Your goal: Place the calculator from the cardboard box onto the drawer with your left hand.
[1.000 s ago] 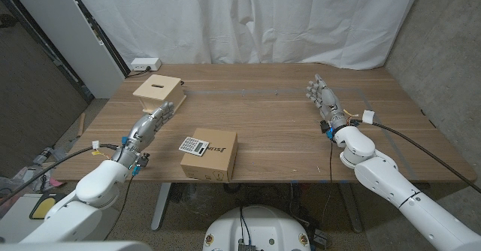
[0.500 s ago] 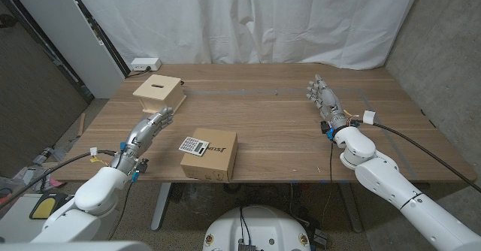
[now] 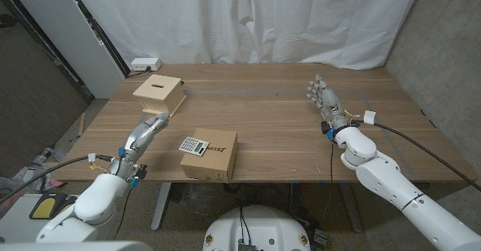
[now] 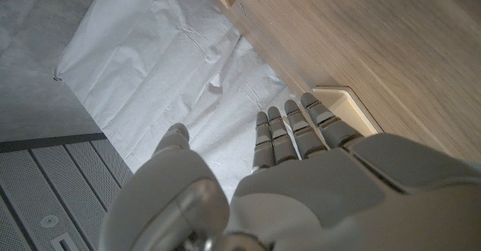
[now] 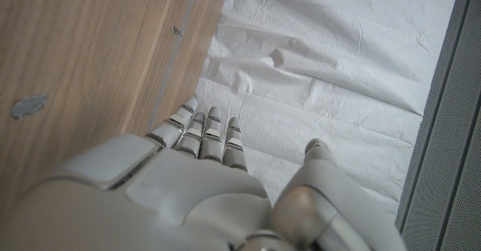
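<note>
While the calculator (image 3: 192,145) lies face up on top of the cardboard box (image 3: 211,155), at its left end near the bench's (image 3: 263,123) front edge, the left hand (image 3: 147,129) hangs just left of the box, fingers straight and close together, holding nothing. The right hand (image 3: 323,98) stands well apart on the far right of the bench, fingers extended, likewise holding nothing.

The calculator is likely light, rigid and smooth-cased, so it could slide under a loose hold. Take it across its long side edges, thumb on one and fingers on the other; avoid pressing the keys. Because it lies flush on the box lid, the fingertips probably need to work under an edge, and the box itself may shift if pushed.

The drawer (image 3: 160,92), a small wooden unit with a slot in its top, stands behind the left hand near the bench's left rear. A white device (image 3: 145,64) sits at the back edge. Nothing lies between box and drawer.
</note>
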Robot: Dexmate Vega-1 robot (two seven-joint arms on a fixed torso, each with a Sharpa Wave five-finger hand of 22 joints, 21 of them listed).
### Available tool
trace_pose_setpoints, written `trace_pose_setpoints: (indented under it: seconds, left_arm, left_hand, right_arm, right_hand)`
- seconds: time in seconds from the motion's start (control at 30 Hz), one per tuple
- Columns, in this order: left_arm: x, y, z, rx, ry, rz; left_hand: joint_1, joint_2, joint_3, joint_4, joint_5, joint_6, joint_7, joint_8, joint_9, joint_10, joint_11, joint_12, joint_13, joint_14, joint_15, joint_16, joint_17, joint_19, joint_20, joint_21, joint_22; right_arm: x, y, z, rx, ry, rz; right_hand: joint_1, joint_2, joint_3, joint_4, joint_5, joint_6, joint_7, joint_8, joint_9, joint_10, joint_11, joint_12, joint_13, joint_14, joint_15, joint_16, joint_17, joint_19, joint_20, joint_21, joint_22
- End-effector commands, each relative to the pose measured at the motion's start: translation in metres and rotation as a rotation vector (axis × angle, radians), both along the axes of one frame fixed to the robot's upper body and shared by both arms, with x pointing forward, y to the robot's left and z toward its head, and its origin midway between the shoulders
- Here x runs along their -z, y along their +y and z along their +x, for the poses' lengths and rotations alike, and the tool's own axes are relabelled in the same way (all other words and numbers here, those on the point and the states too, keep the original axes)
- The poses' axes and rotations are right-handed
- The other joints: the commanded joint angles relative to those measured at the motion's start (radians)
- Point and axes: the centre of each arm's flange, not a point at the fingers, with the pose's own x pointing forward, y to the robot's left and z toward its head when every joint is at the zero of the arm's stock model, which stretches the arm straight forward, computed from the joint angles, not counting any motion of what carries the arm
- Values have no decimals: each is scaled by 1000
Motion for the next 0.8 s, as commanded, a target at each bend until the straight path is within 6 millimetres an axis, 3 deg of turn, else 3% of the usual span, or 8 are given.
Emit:
trace_pose_setpoints:
  seconds: [0.03, 0.5, 0.8]
  left_arm:
    - [4, -1, -7, -109, -56, 64]
    - [8, 1, -7, -243, -163, 141]
    - [7, -1, -5, -297, -202, 220]
  left_hand:
    - [13, 4, 4, -8, 5, 8, -2, 2, 1, 14, -3, 6, 4, 16, -13, 1, 3, -2, -2, -3, 4]
    - [51, 4, 11, -30, 15, 54, -16, 9, 1, 58, -32, 8, 4, 57, -30, 3, 2, 25, -14, -2, 2]
    - [66, 2, 11, -38, 21, 77, -23, 12, 1, 73, -38, 7, 5, 74, -37, 3, 2, 44, -18, 0, 1]
  right_arm:
    - [-1, 2, -3, 3, 6, -11]
    - [-2, 5, -9, 14, 7, -13]
    - [-2, 4, -12, 19, 1, -1]
  right_hand:
    - [2, 12, 3, -5, 4, 8, -1, 5, 3, 9, -3, 4, 6, 11, -1, -2, 4, 7, -3, -3, 6]
    - [2, 13, 2, -7, 5, 7, -1, 5, 3, 9, -2, 3, 6, 11, -2, -2, 4, 7, -3, -4, 6]
    - [2, 13, 2, -8, 5, 8, -1, 5, 3, 9, -2, 3, 6, 11, -1, -2, 4, 8, -3, -4, 6]
